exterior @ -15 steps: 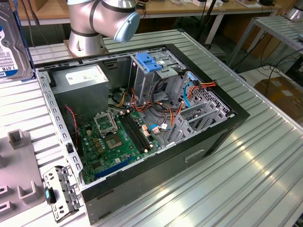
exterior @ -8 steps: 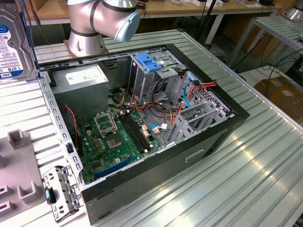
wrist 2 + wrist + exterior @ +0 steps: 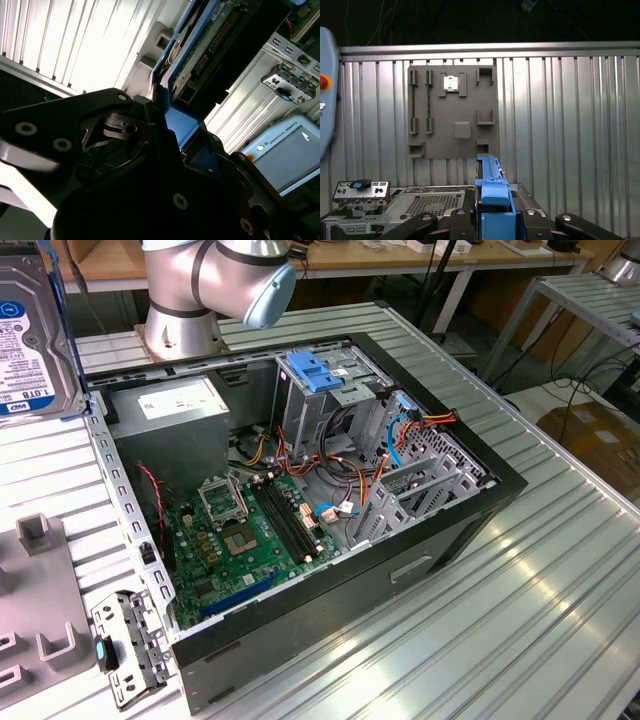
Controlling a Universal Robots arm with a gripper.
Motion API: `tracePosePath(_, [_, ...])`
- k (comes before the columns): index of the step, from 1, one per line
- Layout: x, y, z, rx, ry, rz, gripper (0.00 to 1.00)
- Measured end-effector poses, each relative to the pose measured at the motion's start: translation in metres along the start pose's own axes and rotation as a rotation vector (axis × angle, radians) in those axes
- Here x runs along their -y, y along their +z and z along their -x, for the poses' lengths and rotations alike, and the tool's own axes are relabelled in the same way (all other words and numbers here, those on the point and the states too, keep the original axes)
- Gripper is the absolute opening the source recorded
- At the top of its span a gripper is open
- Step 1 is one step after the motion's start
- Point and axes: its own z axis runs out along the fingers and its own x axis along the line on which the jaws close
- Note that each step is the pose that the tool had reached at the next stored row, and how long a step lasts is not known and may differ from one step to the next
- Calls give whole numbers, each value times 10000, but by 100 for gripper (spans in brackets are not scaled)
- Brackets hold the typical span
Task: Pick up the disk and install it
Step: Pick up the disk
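Note:
The disk (image 3: pixel 30 330) hangs in the air at the exterior view's far left, above the table, with its white-and-blue label facing the camera and a blue rail along its edge. In the first wrist view its blue carrier rail (image 3: pixel 492 197) stands edge-on between the black fingers of my gripper (image 3: pixel 495 220). The second wrist view shows the gripper (image 3: pixel 167 132) shut on that rail (image 3: pixel 182 120), with the disk's circuit-board side (image 3: pixel 210 45) reaching away from it.
The open computer case (image 3: pixel 480 500) lies on the ribbed metal table, with a motherboard (image 3: pixel 240 540), grey power supply (image 3: pixel 175 400) and drive cage with blue latch (image 3: pixel 310 370). A grey fixture plate (image 3: pixel 452 112) and a teach pendant (image 3: pixel 285 150) lie beside it, and a metal slot-cover latch is hinged open on the case's rear edge.

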Motion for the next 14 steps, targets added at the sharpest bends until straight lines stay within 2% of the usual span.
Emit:
tracePosePath(4, [85, -1, 1, 0, -1, 2, 37])
tracePosePath(14, [345, -4, 12, 0, -1, 4, 37])
